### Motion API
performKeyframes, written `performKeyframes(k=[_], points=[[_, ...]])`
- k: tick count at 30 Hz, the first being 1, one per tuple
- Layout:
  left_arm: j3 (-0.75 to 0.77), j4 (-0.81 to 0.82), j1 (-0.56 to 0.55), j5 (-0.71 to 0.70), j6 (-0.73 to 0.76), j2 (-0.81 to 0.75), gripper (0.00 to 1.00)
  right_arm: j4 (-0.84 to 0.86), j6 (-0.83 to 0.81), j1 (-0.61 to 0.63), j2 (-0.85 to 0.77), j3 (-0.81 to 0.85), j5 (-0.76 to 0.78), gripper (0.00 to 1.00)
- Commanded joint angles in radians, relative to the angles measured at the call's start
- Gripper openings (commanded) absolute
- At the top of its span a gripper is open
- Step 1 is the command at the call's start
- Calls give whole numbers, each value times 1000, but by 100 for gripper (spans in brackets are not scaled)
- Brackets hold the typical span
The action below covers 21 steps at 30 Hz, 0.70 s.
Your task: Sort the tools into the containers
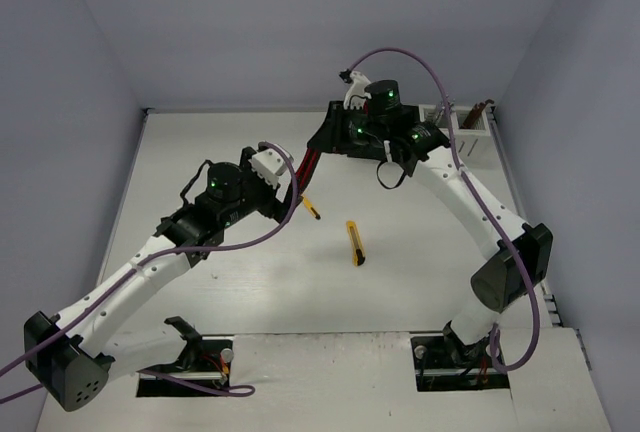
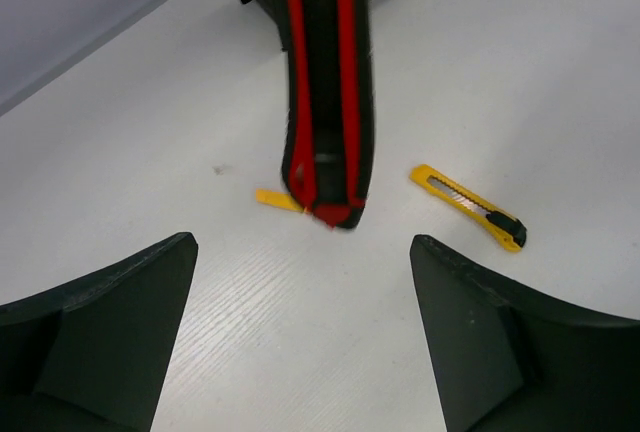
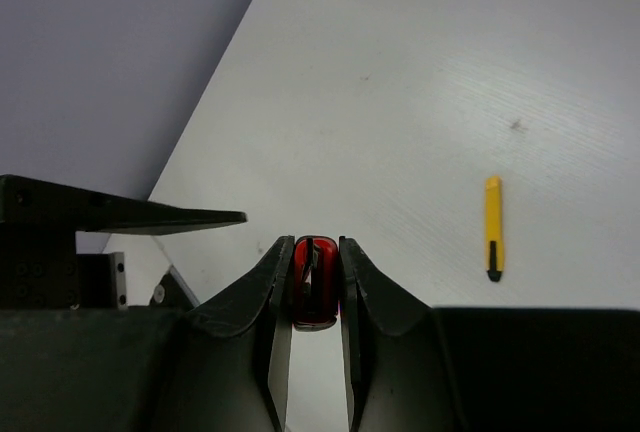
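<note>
Hold firm with the right gripper (image 3: 315,248), closed narrowly on one end of the red-black utility knife (image 2: 325,82) above the far middle of the worktop (image 1: 420,282), and draw it clear of the left gripper (image 2: 302,252), wide open and empty about the lower end, before swinging toward a container. Note the white container (image 1: 468,134) at the far right corner, reddish-brown handles (image 1: 482,112) upright inside; black container not made out.
</note>
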Motion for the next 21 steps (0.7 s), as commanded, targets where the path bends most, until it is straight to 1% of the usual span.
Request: performKeyframes(k=[1, 4, 6, 8, 10, 11, 16, 21], points=[[38, 40, -3, -192, -93, -2, 85, 56, -41, -95, -61, 67, 106, 0], [41, -25, -1, -303, -168, 10, 85, 55, -99, -169, -45, 108, 230, 0], [39, -75, 1, -340, -207, 12, 85, 56, -135, -213, -13, 154, 310, 0], [34, -107, 2, -348, -244, 11, 85, 59, -165, -231, 27, 183, 404, 0], [28, -146, 5, -364, -281, 7, 85, 59, -211, -253, 73, 251, 490, 0], [28, -159, 5, -367, -286, 4, 85, 59, -225, -259, 121, 278, 527, 0], [36, -239, 6, -403, -294, -10, 85, 63, -298, -286, 296, 456, 587, 0], [44, -270, 10, -420, -282, -20, 85, 72, -339, -288, 425, 572, 610, 0]])
